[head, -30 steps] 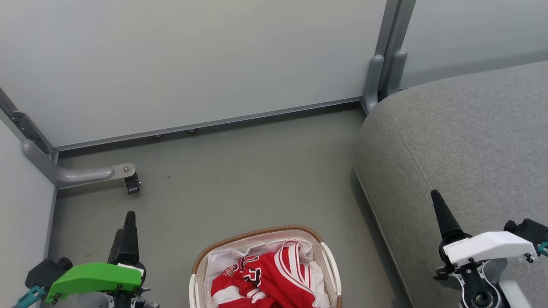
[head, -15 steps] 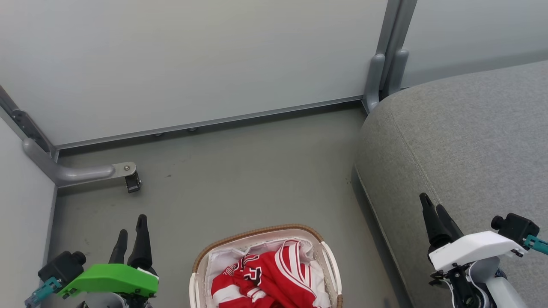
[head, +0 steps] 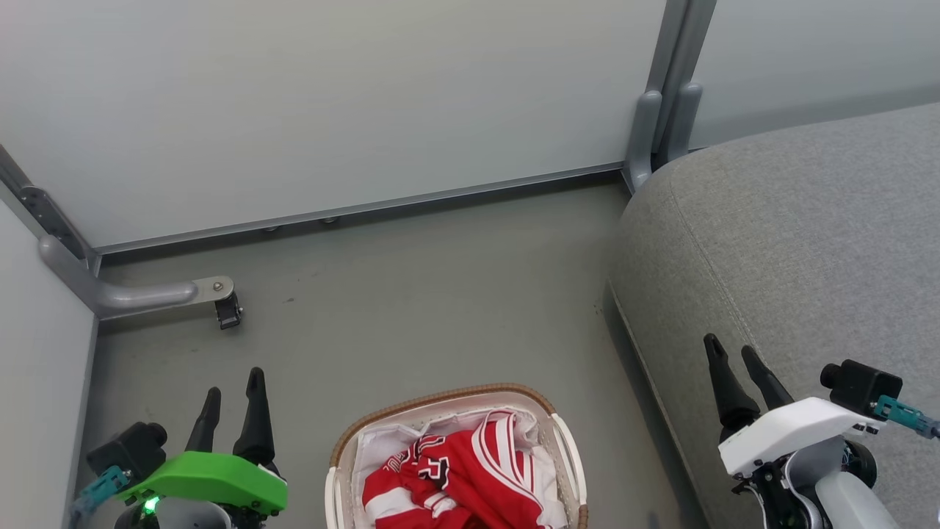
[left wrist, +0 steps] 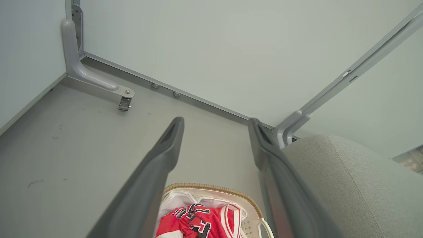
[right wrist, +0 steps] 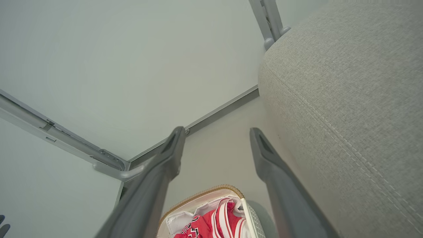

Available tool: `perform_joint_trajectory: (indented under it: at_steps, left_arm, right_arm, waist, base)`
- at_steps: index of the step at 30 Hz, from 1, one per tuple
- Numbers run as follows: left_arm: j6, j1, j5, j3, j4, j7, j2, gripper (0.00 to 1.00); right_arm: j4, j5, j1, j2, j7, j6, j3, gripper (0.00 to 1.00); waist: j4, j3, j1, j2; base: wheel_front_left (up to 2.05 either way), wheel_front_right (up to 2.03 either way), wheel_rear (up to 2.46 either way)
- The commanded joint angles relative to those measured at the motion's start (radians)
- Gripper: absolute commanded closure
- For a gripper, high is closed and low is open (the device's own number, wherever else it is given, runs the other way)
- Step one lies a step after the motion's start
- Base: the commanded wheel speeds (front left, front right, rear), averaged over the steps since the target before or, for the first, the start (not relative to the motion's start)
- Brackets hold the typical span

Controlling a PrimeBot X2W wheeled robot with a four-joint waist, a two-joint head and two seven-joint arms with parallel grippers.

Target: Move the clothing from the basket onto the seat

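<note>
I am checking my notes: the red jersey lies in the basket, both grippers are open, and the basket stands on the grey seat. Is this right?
Not quite. The basket stands on the floor, left of the seat, as the head view shows. The rest holds.

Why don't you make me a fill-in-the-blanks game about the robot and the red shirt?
1. The red jersey lies crumpled inside the ____.
2. The grey seat is on the robot's ____ side.
3. The left end effector and the right end effector are both ____ and hold nothing.

Missing words: basket; right; open.
</note>
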Motion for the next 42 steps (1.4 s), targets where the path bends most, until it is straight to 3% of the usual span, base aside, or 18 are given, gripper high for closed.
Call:
perform_joint_trajectory:
  at_steps: [1, 14, 42]
  left_arm:
    - [0.005, -0.014, 0.039, -0.004, -0.011, -0.011, 0.01, 0.0]
    - [0.007, -0.015, 0.179, -0.026, 0.001, -0.046, 0.01, 0.0]
    - [0.004, 0.03, 0.412, -0.013, 0.049, -0.109, -0.017, 0.0]
  right_arm:
    - [-0.005, -0.034, -0.025, -0.008, -0.013, 0.0, 0.006, 0.0]
    - [0.011, -0.188, -0.045, -0.017, -0.047, 0.0, 0.05, 0.0]
    - [0.132, -0.484, -0.041, 0.006, -0.111, 0.0, 0.035, 0.0]
  waist:
    - [0.0, 0.0, 0.0, 0.0]
    - [-0.001, 0.002, 0.0, 0.0]
    - [-0.005, 0.002, 0.0, 0.0]
  base:
    - [0.0, 0.0, 0.0]
    - [0.0, 0.0, 0.0]
    - [0.0, 0.0, 0.0]
